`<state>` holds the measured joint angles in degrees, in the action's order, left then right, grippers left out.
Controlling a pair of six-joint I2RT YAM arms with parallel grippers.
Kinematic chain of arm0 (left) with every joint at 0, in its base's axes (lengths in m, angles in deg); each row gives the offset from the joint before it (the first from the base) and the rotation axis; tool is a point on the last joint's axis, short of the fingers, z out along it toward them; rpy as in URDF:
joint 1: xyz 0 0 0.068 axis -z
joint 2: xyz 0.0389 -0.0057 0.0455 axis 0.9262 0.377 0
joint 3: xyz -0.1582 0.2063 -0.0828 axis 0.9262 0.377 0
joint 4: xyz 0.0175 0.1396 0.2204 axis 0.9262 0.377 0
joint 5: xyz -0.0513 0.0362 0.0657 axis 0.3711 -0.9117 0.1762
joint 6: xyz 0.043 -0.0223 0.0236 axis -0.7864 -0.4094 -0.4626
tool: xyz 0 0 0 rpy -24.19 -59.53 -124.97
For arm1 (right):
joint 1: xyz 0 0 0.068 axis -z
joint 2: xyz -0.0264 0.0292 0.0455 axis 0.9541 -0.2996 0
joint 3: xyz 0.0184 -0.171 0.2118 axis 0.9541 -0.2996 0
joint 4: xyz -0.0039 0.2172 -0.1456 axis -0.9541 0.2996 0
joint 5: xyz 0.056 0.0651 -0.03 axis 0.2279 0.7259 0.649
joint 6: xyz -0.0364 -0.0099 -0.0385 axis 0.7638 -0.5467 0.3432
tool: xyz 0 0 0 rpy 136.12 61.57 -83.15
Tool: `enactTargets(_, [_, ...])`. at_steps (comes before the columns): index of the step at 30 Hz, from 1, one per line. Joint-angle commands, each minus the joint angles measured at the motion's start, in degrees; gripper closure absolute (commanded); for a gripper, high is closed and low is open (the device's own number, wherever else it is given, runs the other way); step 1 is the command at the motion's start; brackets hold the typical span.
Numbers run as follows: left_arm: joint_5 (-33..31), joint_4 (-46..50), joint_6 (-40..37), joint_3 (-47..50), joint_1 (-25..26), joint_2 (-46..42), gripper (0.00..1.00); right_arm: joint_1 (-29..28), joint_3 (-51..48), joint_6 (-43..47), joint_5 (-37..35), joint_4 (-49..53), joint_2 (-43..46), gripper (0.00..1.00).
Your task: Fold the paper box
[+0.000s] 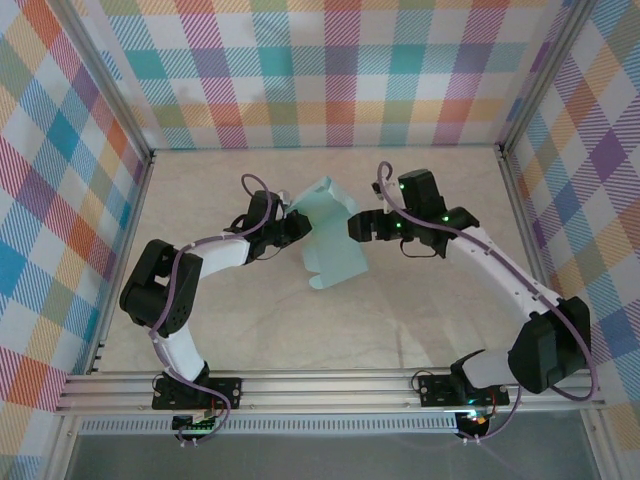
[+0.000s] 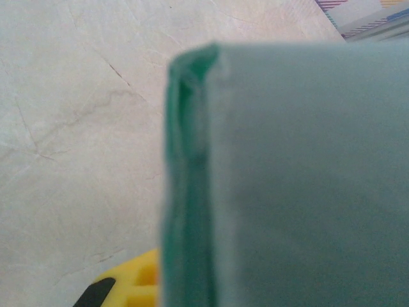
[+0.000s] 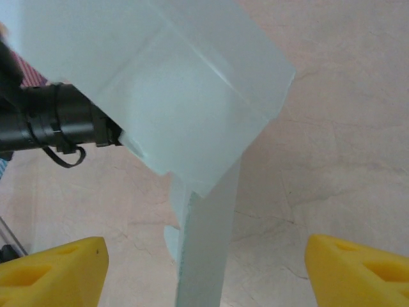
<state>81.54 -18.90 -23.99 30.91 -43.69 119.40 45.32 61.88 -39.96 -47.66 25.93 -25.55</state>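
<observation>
The paper box [image 1: 330, 236], partly folded, hangs pinched at one edge in the closed jaws of the left gripper [image 1: 297, 228], that arm bent inward. The right gripper [image 1: 357, 228] faces it, arm bowed outward, its jaws spread wide. The box's lower strip stands between them, touching neither.

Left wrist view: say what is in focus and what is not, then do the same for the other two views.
Left wrist: the paper box sits too near the lens and is smeared soft, while the table behind is fairly crisp. Right wrist: the box's folds read softly, the yellow fingertips about as clear. Top external: evenly lit, sharp throughout, no glare on the box.
</observation>
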Motion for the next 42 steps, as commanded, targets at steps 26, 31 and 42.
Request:
enactTargets(26, [5.3,-7.1,3.8,-0.3,-1.2,-0.6,1.00,15.1,-14.7,-37.0,32.1,-34.0,-5.6,0.55])
enactTargets(31, [3.5,-5.2,2.1,0.2,-1.1,-1.6,1.00,15.3,-14.9,-32.8,28.5,-31.6,-3.1,0.45])
enactTargets(42, [3.1,-2.7,-1.2,-0.2,-1.1,-2.3,1.00,12.9,1.8,-0.3,15.1,-4.5,2.3,0.30])
